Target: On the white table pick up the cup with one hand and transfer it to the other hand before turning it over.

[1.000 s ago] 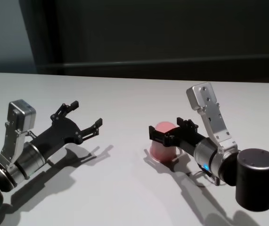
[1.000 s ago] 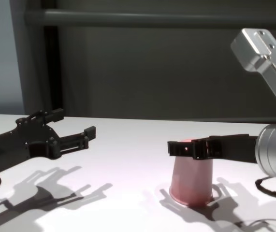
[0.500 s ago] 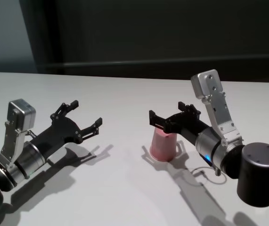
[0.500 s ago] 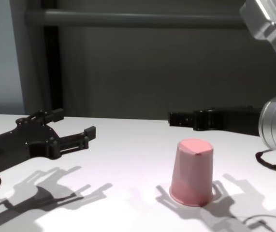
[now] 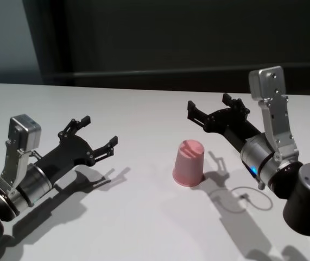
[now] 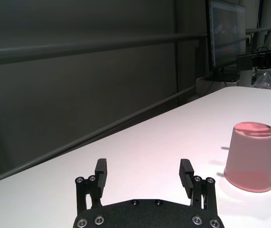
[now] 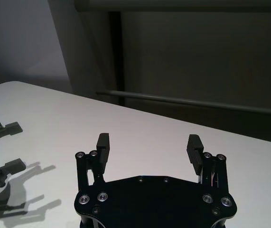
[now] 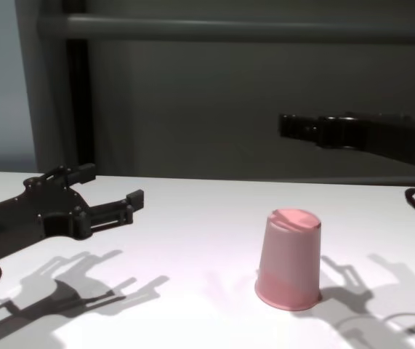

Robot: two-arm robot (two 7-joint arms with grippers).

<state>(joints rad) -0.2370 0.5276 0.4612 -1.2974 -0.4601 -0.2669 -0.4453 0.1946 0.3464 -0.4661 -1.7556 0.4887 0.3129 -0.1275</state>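
Cup (image 5: 188, 162) is mouth-down on the bench (image 5: 144, 109), roughly mid-bench and a bit toward your right side, standing free with nothing touching it.

What changed: a second ago the right tool (image 5: 215, 110) was wrapped around the top of the cup. Half a second ago it was already off and above it. Now it's lifted higher and pulled back toward the far right of the bench, well apart from the cup. Fingers spread wide, holding nothing. The right wrist view shows both fingertips (image 7: 103, 141) with an empty gap between them and no cup in sight.

The cup hasn't shifted: same spot, same inverted pose across all three moments. So either that's a release after the flip, or a grasp that got abandoned. Given the cup sits base-up and the arm is backing away, I'd read it as a retreat, but you can't confirm from here that the handover ever happened.

Left tool (image 5: 93, 140) hasn't moved at all. It's parked low over the near left part of the bench, fingers wide open, empty, aimed past the cup toward the back of the bench. The left wrist view has the cup off to one side of its open fingers, well apart.

If the handover is not done, you're at zero: re-approach and close on the cup wall, not the rim.
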